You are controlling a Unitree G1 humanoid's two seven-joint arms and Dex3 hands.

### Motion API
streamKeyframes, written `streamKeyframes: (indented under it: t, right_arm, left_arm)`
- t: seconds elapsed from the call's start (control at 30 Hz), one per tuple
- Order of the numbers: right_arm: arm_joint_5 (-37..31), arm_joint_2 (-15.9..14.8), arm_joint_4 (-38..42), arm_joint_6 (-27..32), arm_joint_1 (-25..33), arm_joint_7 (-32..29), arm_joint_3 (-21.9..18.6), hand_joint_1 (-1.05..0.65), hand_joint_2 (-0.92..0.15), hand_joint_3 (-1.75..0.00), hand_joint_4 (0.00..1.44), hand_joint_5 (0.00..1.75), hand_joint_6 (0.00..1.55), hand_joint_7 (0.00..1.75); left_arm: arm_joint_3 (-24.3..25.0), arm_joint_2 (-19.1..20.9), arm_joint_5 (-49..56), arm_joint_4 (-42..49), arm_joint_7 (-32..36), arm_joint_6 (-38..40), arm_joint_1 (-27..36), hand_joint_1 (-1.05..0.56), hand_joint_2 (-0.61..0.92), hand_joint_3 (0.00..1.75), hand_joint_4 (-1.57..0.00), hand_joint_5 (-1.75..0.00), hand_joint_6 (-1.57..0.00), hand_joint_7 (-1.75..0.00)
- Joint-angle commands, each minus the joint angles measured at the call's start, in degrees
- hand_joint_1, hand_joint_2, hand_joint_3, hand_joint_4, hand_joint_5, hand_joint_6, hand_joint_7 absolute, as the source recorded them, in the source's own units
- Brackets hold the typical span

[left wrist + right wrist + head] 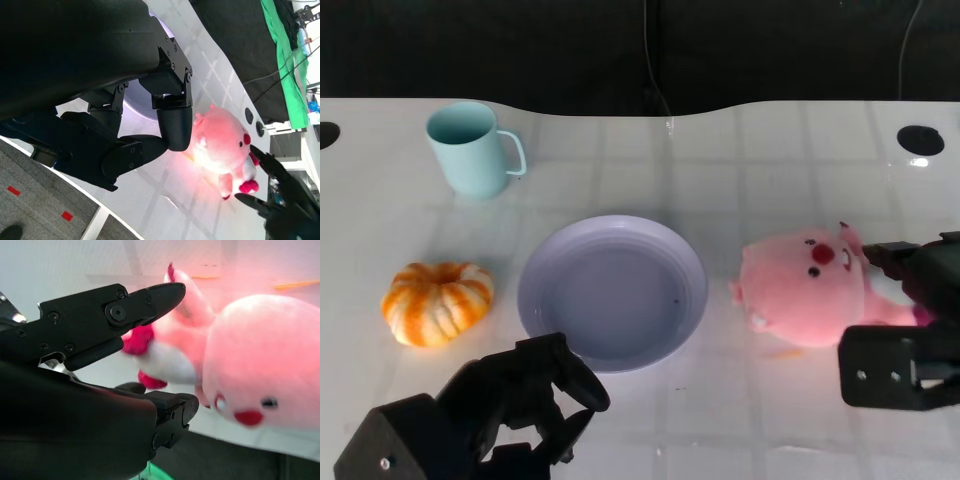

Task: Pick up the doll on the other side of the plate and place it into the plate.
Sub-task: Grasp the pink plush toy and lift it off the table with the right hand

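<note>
A pink plush doll (810, 285) lies on the white table just right of the pale purple plate (535, 270), the top of its head toward the plate. My right hand (905, 320) sits at the doll's rear, fingers (145, 302) apart above and below its pink feet, not closed on it. In the right wrist view the doll (260, 355) fills the frame, close to that hand (90, 405). My left hand (510, 410) hovers at the plate's near edge with fingers curled in, holding nothing. The left wrist view shows this hand (100, 100), the doll (220, 145) and the right hand (275, 200) behind the doll.
A light blue mug (470, 148) stands at the back left. An orange-and-white pumpkin (437, 302) sits left of the plate. A dark hole (920, 140) marks the table's far right, and a black backdrop lies beyond the far edge.
</note>
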Motion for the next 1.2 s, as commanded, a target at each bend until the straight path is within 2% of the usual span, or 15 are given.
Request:
streamKeyframes:
  t: [0.03, 0.2, 0.37, 0.5, 0.57, 0.6, 0.63, 0.77, 0.83, 0.93, 1.0, 1.07, 1.1, 1.13, 1.2]
  right_arm:
    - [0.9, 1.39, 7.03, -0.4, -3.7, -1.71, 1.85, -0.76, -0.92, -0.04, 0.08, 0.3, 0.18, 0.01]
    - [2.05, 5.27, 21.34, -2.0, -9.58, -7.31, 5.13, -0.77, -0.92, -0.07, 0.15, 0.29, 0.23, 0.03]
    - [4.32, 9.07, 35.1, -4.41, -14.93, -13.95, 6.88, -0.73, -0.92, -0.12, 0.31, 0.17, 0.37, 0.04]
    - [8.16, 11.92, 46.25, -10.3, -17.76, -26.23, 5.62, -0.4, -0.92, -0.07, 0.73, 0.19, 0.75, 0.11]
    - [9.19, 12.35, 50.76, -14.04, -18.75, -32.8, 5.76, -0.26, -0.92, -0.04, 1.03, 0.35, 1.02, 0.15]
    - [9.11, 12.25, 52.43, -15.37, -19.25, -34.93, 6.39, -0.24, -0.92, -0.03, 1.05, 0.44, 1.09, 0.11]
    - [8.61, 12.06, 53.87, -16.31, -19.77, -36.63, 7.3, -0.24, -0.92, -0.06, 1.06, 0.5, 1.14, 0.09]
    - [8.63, 12.16, 56.87, -16.78, -21.4, -39.39, 8.85, -0.26, -0.92, -0.18, 0.88, 1.17, 1.27, 0.09]
    - [9.02, 12.22, 57.19, -16.05, -22.06, -39.6, 9.12, -0.25, -0.92, -0.17, 0.82, 1.32, 1.28, 0.13]
    - [9.31, 11.83, 56.62, -15.37, -22.68, -41.05, 9.2, -0.25, -0.92, -0.15, 0.77, 1.49, 1.0, 0.68]
    - [9.4, 10.66, 55.16, -16.66, -22.81, -43.83, 9.07, -0.24, -0.92, -0.11, 0.8, 1.53, 0.96, 0.73]
    - [10.16, 9.91, 53.98, -17.8, -22.92, -46.04, 8.26, -0.23, -0.92, -0.09, 0.81, 1.7, 0.83, 1.22]
    - [11.24, 9.72, 53.27, -18.87, -22.89, -47.21, 7.21, -0.23, -0.92, -0.11, 0.82, 1.72, 0.8, 1.34]
    - [11.92, 9.48, 52.34, -19.56, -22.82, -47.89, 6.52, -0.21, -0.9, -0.18, 0.85, 1.73, 0.77, 1.49]
    - [12.77, 9.28, 50.9, -20.32, -22.66, -49.13, 5.67, -0.22, -0.73, -0.54, 0.88, 1.74, 0.71, 1.66]
  left_arm:
    - [0.56, 0.74, -0.07, -0.49, 0.02, -0.29, 0.25, -0.25, 0.77, 0.77, -0.6, -1.75, -0.65, -1.34]
    - [0.35, 0.71, 0.31, -1.12, 0.33, 0.16, 0.6, -0.26, 0.77, 0.77, -0.6, -1.75, -0.65, -1.34]
    - [0.25, 0.47, 0.16, -1.82, 0.41, 0.57, 0.96, -0.26, 0.77, 0.76, -0.6, -1.75, -0.66, -1.33]
    - [0.02, 0.51, 0.49, -2.38, 0.5, 0.96, 1.2, -0.25, 0.77, 0.77, -0.6, -1.75, -0.65, -1.34]
    - [-0.01, 0.38, 0.29, -2.63, 0.51, 1.19, 1.3, -0.26, 0.77, 0.76, -0.6, -1.75, -0.65, -1.34]
    - [-0.01, 0.32, 0.12, -2.6, 0.4, 0.96, 1.35, -0.27, 0.77, 0.76, -0.6, -1.75, -0.65, -1.34]
    - [-0.02, 0.29, 0.06, -2.56, 0.35, 0.74, 1.41, -0.26, 0.77, 0.76, -0.6, -1.75, -0.65, -1.34]
    - [-0.2, 0.4, 0.63, -2.53, 0.51, 0.87, 1.32, -0.26, 0.77, 0.76, -0.6, -1.75, -0.65, -1.34]
    - [-0.25, 0.51, 0.88, -2.13, 0.43, 0.7, 1.0, -0.26, 0.77, 0.76, -0.61, -1.75, -0.66, -1.34]
    - [-0.13, -0.01, 0.12, -1.22, 0.21, 0.55, 0.42, -0.25, 0.76, 0.76, -0.61, -1.75, -0.66, -1.34]
    - [-0.08, -0.11, 0.48, -1.1, 0.58, 0.62, 0.29, -0.26, 0.76, 0.77, -0.6, -1.75, -0.66, -1.35]
    - [0.13, -0.08, 0.83, -1.2, 0.84, 0.41, 0.33, -0.26, 0.75, 0.77, -0.57, -1.75, -0.66, -1.36]
    - [0.3, 0.02, 0.9, -1.2, 0.87, 0.39, 0.29, -0.26, 0.75, 0.78, -0.57, -1.75, -0.65, -1.36]
    - [0.44, 0.07, 0.92, -1.2, 0.87, 0.48, 0.24, -0.27, 0.75, 0.78, -0.57, -1.75, -0.64, -1.36]
    - [0.52, 0.22, 1.06, -1.34, 0.84, 0.88, 0.15, -0.27, 0.75, 0.77, -0.56, -1.75, -0.64, -1.38]
